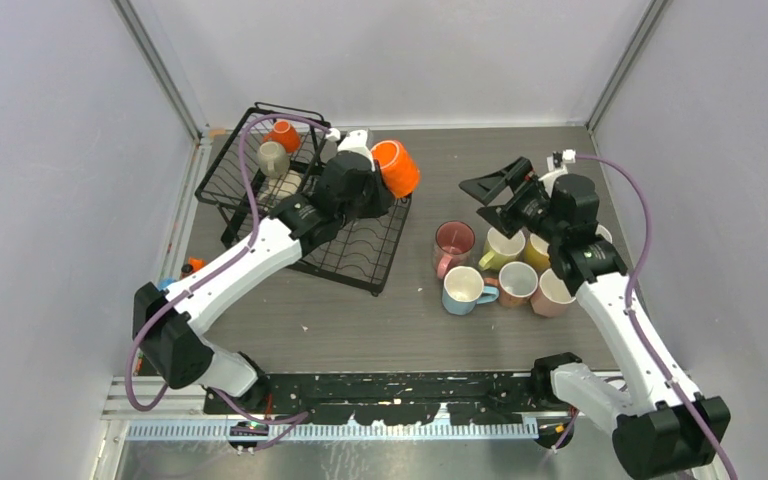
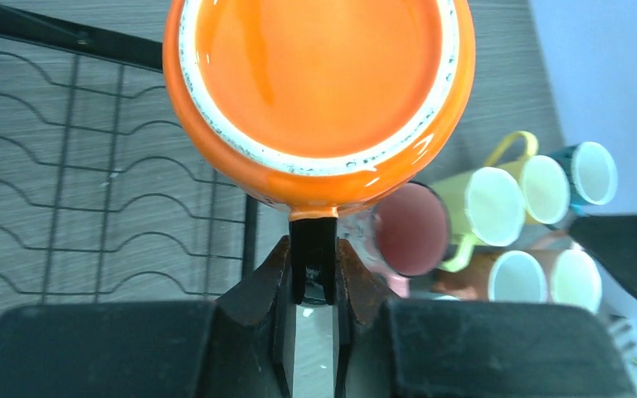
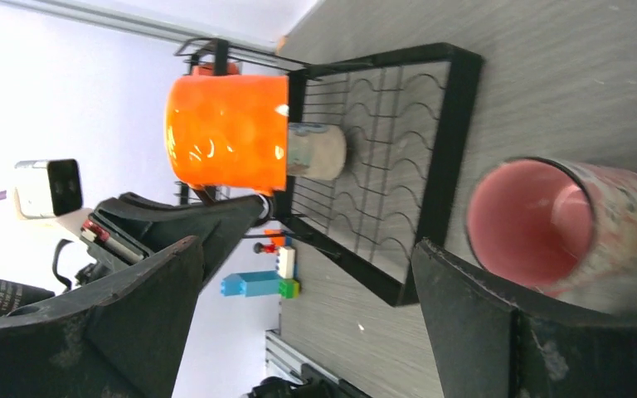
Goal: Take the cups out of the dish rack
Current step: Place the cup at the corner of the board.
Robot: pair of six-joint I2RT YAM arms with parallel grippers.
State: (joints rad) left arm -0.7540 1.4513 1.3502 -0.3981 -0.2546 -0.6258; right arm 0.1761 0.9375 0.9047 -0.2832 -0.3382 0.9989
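My left gripper (image 1: 368, 188) is shut on the dark handle of an orange mug (image 1: 395, 167) and holds it above the right edge of the black dish rack (image 1: 358, 262). In the left wrist view the jaws (image 2: 313, 267) pinch that handle under the orange mug (image 2: 319, 91). An orange mug (image 1: 284, 135) and a beige mug (image 1: 272, 158) sit in the rack's basket. Several mugs stand on the table, among them pink (image 1: 454, 240), yellow (image 1: 501, 247) and light blue (image 1: 463, 290). My right gripper (image 1: 487, 198) is open and empty, above and behind that group.
Side walls stand close on both sides of the table. Small toy bricks (image 1: 192, 265) lie left of the rack and also show in the right wrist view (image 3: 261, 282). In that view the pink mug (image 3: 547, 220) is just beyond one finger.
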